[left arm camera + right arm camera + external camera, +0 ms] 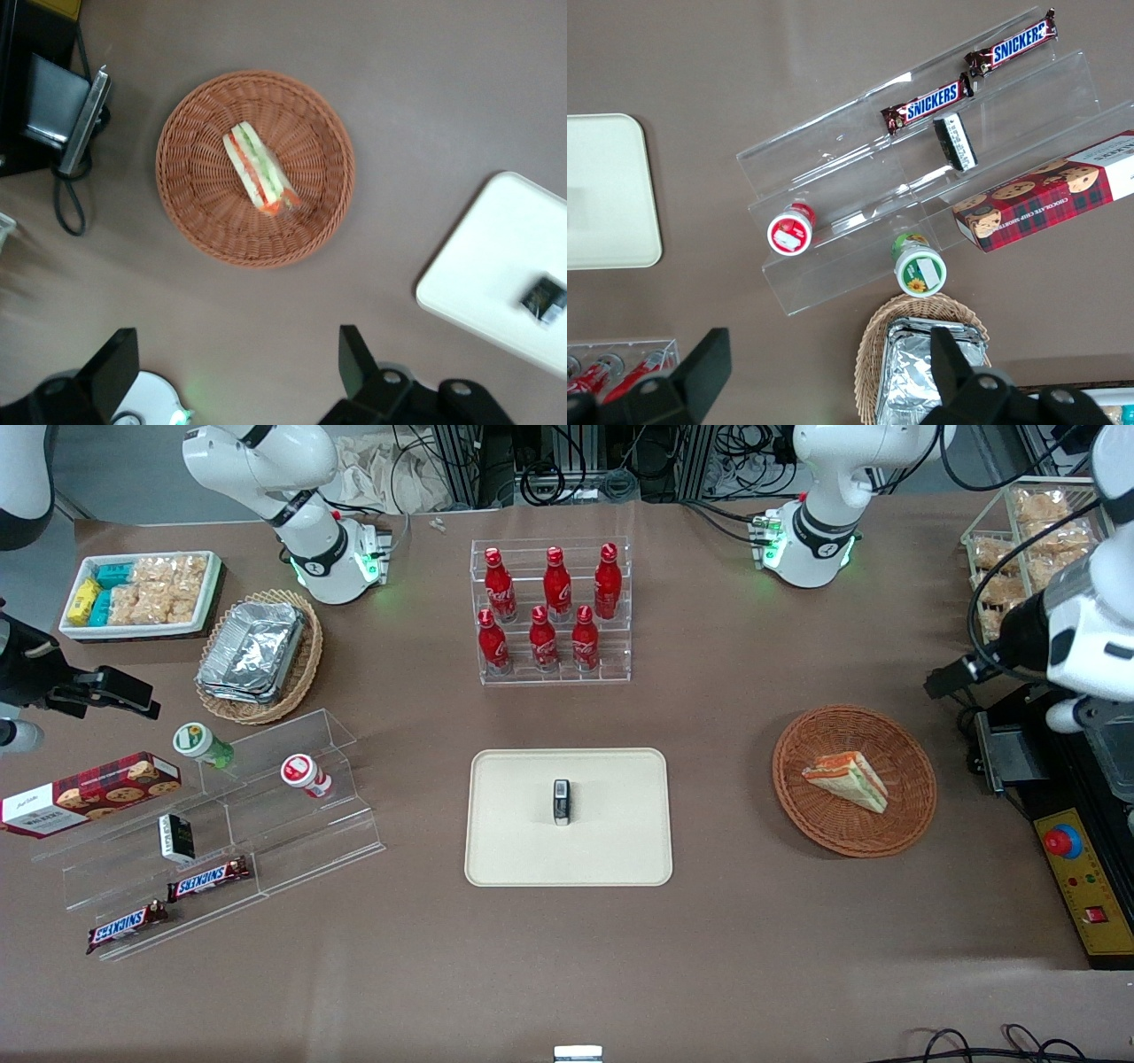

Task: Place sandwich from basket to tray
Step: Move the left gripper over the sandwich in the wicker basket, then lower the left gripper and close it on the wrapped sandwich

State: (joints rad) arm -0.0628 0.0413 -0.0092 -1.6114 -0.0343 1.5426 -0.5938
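Note:
The sandwich (846, 779), a pale wedge with orange-red and green layers, lies in the round reddish-brown wicker basket (819, 825). The left wrist view shows the sandwich (259, 168) in the middle of the basket (199, 212). The cream tray (514, 833) lies beside the basket toward the parked arm's end, with a small black packet (562, 802) on it. The left wrist view shows the tray (492, 266) and the packet (544, 299) too. My left gripper (941, 682) hangs high above the table beside the basket, toward the working arm's end. In the wrist view the gripper (235, 363) is open and empty.
A clear rack of red bottles (554, 615) stands farther from the camera than the tray. A black device (1005, 757) and a yellow emergency-stop box (1076, 877) sit beside the basket at the working arm's end. A wire rack of snack bags (1028, 540) stands above them.

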